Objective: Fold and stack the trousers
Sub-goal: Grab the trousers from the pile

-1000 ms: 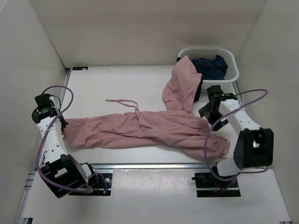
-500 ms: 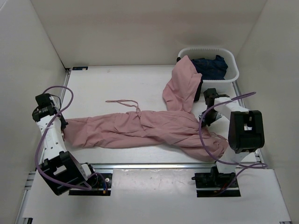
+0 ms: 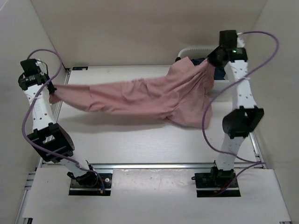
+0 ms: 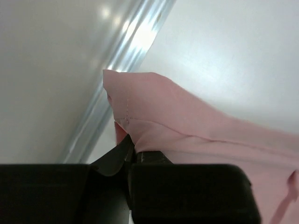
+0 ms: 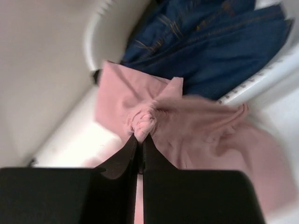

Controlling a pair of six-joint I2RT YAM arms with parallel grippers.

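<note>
Left pincer [image 3: 50,88], seen from above, is clenched on one end of the trousers [image 3: 140,95] at the far-left edge of the bench [image 3: 140,140]. The right pincer [image 3: 212,59] is clamped on the other end, up beside the basket [image 3: 231,77] at the far right. The pink cloth hangs between them, its long axis running left to right and rising a little toward the right arm. Each arm is at its own end, so any fold will likely turn on bringing one end across to the other. The slack bulk sags below the right pincer, and I cannot tell whether it touches the bench. It also hides the left part of the basket's near rim. No drawstrings or pockets can be made out.

From the left wrist, the fingers are closed on a hemmed corner of the pink cloth, which runs off to the right above the bench. A metal rail [image 4: 126,46] passes behind it. Which part of the garment this corner is, I cannot say.

From the right wrist, the fingers pinch a knotted bunch of pink cloth above the basket's white rim, with a navy garment [image 5: 210,42] lying inside. This view is blurred, and the rest of the trousers falls out of frame.
</note>
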